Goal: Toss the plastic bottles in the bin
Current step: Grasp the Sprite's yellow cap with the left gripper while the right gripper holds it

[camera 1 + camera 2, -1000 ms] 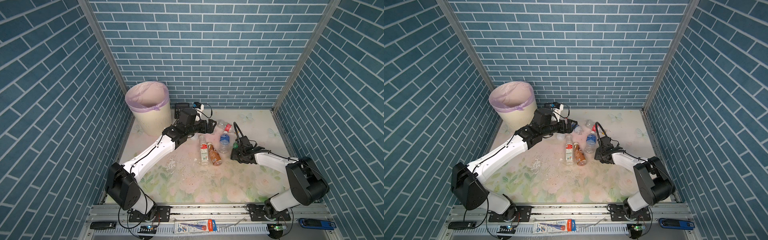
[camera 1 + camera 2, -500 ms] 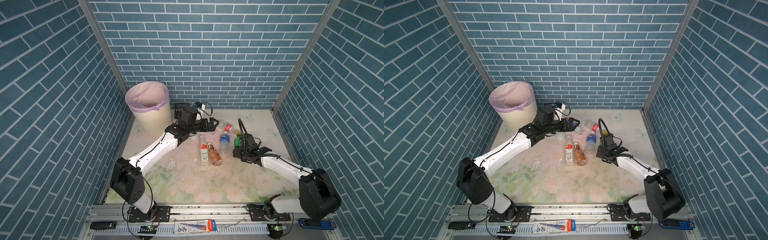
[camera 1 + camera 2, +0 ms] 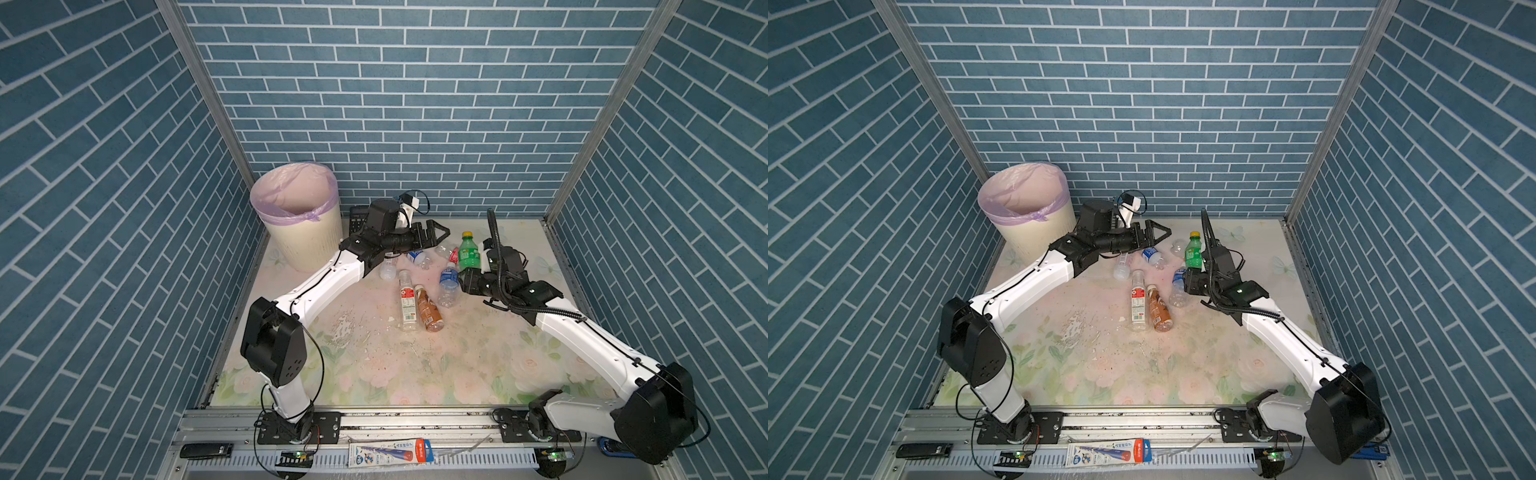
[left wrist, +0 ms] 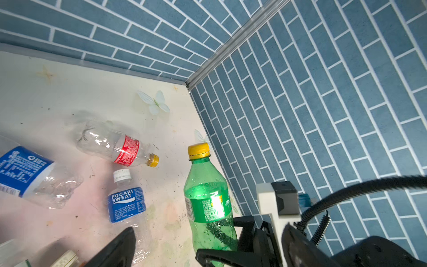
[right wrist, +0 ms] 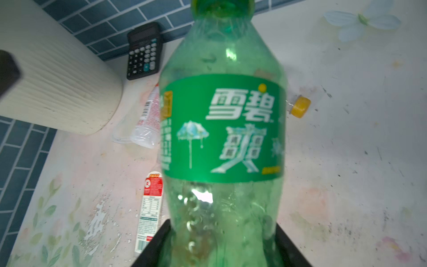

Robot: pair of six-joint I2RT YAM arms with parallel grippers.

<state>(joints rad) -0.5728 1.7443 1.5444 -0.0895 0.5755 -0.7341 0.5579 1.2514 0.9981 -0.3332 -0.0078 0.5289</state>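
- Now, the jaws of your right gripper (image 3: 468,272) are closed on the lower body of the green bottle (image 3: 469,250). It stands upright with its yellow cap on top and droplets on its wall. Its base is off the table (image 3: 374,357).
- The jaws of your left gripper (image 3: 439,235) are spread wide and hold nothing. They hang above the back of the bottle cluster.
- The bin (image 3: 305,249) stands in the back left corner, close against the left wall. Both top views look in only on its lilac-pink liner.
- More plastic bottles lie on the table:
  - a Pocari Sweat bottle (image 3: 449,286) just beside your right gripper;
  - a red-labelled clear bottle (image 3: 408,301) and an amber bottle (image 3: 429,311) side by side;
  - a clear bottle (image 3: 387,269) under your left arm;
  - a crushed blue-labelled bottle (image 3: 417,257) and a yellow-capped bottle (image 3: 449,252) near the back.
- A black calculator (image 3: 356,217) lies by the back wall, just beside the bin.
- Your left arm stretches across the line between the green bottle and the bin.
- The front half of the table is bare floral surface, and so is the strip along the right wall.
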